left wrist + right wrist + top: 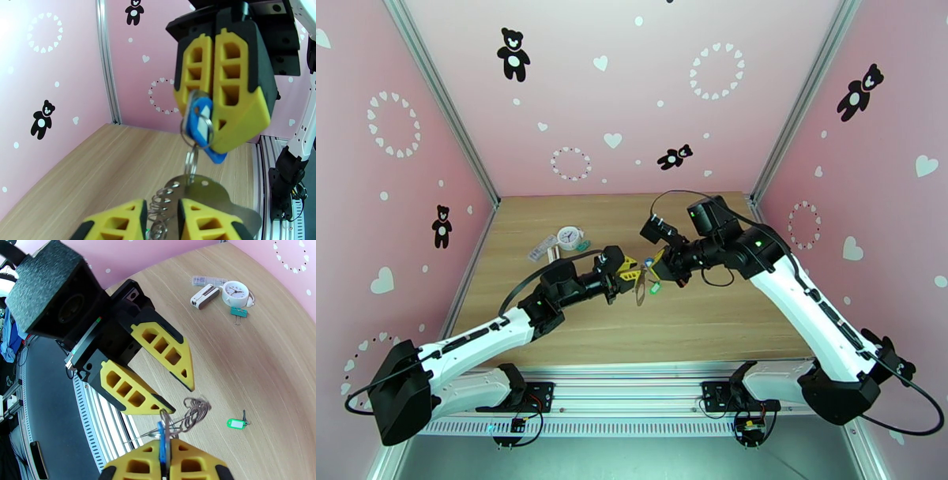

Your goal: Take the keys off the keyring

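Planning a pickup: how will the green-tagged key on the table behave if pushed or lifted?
The green-tagged key lies flat on the smooth table, so it likely slides rather than rolls. Tiny, so probably light and hard to pinch.

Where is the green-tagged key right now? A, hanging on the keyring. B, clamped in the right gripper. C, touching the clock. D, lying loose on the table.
D: the green-tagged key lies by itself on the table, while the right gripper is shut on the blue-tagged key.
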